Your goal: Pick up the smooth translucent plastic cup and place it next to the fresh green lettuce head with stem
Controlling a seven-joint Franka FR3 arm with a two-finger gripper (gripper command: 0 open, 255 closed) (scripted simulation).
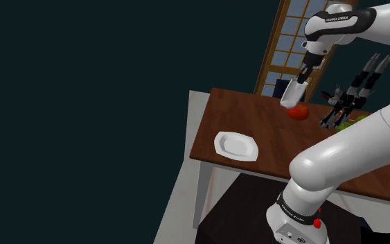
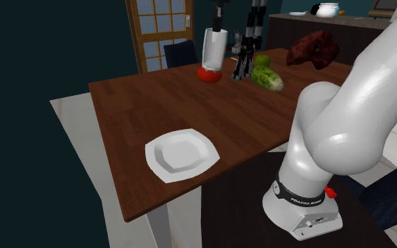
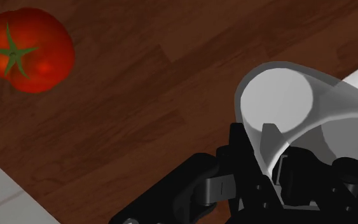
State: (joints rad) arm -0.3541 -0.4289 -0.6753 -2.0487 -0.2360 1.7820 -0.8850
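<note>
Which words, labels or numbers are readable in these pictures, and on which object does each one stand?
"FRANKA EMIKA": white letters on the dark band at the base of the arm.
White lettering on the dark link near the wrist: too small to read with certainty.
No text on the cup, the plate or the tomato.

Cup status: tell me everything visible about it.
The cup is pale, smooth and translucent, a plain tumbler with no handle, narrowing to a flat round base. It hangs roughly upright, mouth up, off the table, clasped near its rim by the gripper. It is just above the tomato; whether they touch can't be told. The lettuce lies apart from it.
</note>
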